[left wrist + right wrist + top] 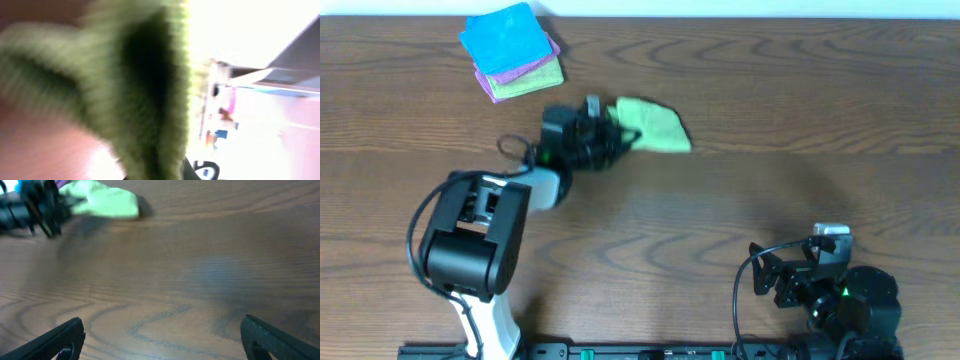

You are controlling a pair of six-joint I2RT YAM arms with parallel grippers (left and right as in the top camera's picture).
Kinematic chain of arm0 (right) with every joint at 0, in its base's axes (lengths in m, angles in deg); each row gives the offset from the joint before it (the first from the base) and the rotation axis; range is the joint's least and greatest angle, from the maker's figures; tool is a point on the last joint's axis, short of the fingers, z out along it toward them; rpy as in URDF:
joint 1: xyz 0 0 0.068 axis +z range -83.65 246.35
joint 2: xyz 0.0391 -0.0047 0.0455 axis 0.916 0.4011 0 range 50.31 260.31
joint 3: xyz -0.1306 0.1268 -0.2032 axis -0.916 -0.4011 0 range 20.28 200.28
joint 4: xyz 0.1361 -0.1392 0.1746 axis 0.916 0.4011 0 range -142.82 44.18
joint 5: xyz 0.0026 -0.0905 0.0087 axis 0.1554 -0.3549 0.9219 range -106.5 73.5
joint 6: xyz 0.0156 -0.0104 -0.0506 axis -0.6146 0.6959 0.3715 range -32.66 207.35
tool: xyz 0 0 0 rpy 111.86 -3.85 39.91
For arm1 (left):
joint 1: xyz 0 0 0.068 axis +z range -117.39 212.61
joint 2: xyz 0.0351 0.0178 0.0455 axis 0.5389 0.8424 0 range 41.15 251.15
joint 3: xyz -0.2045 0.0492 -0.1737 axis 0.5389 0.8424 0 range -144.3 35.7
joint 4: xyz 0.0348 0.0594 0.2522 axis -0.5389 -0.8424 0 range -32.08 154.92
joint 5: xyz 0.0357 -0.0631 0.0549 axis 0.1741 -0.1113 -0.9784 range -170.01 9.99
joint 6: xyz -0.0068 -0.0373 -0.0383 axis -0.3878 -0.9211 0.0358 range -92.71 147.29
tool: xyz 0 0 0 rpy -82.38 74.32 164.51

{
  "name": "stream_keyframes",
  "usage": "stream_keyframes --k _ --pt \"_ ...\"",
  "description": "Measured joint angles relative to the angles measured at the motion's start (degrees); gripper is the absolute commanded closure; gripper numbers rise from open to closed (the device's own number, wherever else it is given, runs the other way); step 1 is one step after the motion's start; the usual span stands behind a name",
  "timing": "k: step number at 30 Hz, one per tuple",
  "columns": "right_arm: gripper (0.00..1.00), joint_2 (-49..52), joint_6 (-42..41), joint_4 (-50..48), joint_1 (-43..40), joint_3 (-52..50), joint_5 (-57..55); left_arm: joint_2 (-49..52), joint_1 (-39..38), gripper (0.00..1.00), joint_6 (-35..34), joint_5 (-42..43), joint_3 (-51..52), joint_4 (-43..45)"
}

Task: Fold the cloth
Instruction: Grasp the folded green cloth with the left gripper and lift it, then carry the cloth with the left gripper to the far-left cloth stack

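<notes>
Looking down, we see the cloth point(658, 126) bunched near the bench's point(740, 200) far edge, the left gripper point(612, 137) at its left end; its jaws grip the cloth, while the right gripper point(162, 327) hangs wide open, empty, by the front right corner

One table point(770, 100), two claws, left claw point(608, 135), right claw point(162, 335), one loose lime-green cloth point(655, 125) at left claw's tip, one stack of four folded cloths point(512, 52) well apart from left claw: one blue, two pink-purple, one pale green.
</notes>
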Motion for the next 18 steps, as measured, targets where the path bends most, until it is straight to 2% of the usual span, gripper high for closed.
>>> stream_keyframes --k 5,7,10,18 --pt "0.01 0.0 0.0 0.0 0.0 0.0 0.0 -0.1 4.6 0.95 -1.4 3.8 -16.1 -13.6" --pt "0.01 0.0 0.0 0.1 0.0 0.0 0.0 -0.1 6.9 0.94 -0.9 4.4 -23.3 -22.2" --pt "0.01 0.0 0.0 0.0 0.0 0.0 0.0 -0.1 9.9 0.94 0.7 4.0 -31.4 -30.3" --pt "0.01 0.0 0.0 0.0 0.0 0.0 0.0 2.8 14.8 0.94 3.0 2.3 -46.5 -33.4"
